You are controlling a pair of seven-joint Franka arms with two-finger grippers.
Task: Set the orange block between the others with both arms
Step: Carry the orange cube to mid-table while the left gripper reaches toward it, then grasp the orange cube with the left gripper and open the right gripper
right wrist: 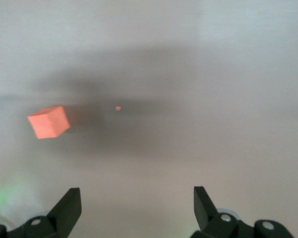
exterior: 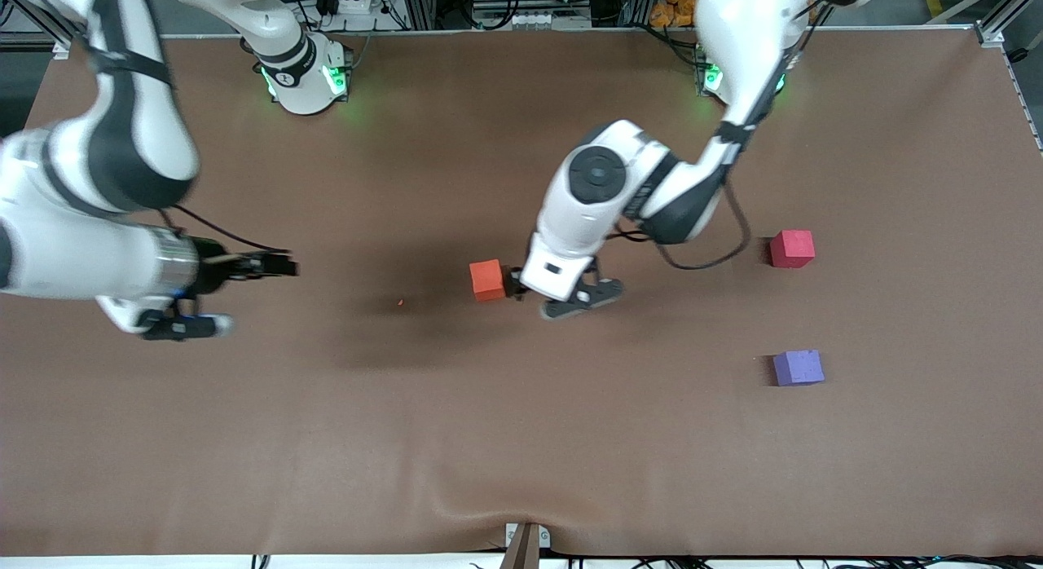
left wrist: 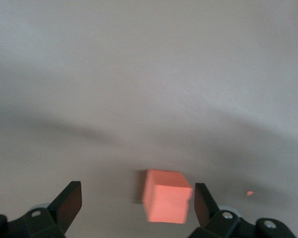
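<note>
The orange block [exterior: 487, 280] [left wrist: 167, 203] rests on the brown table near its middle. My left gripper [exterior: 512, 284] [left wrist: 137, 201] is well above it and open, with the block seen between the fingers, nearer one finger [left wrist: 203, 202] than the other. The others stand toward the left arm's end: a red-pink cube [exterior: 792, 249] and, nearer the front camera, a purple cube [exterior: 798, 368]. My right gripper [exterior: 275, 266] [right wrist: 137, 201] is open and empty over the table toward the right arm's end. It points down at bare table.
A tiny orange crumb [exterior: 401, 302] [right wrist: 118, 108] lies on the brown table cover [exterior: 521, 438] between the two grippers. A small bracket [exterior: 525, 544] sits at the table's front edge.
</note>
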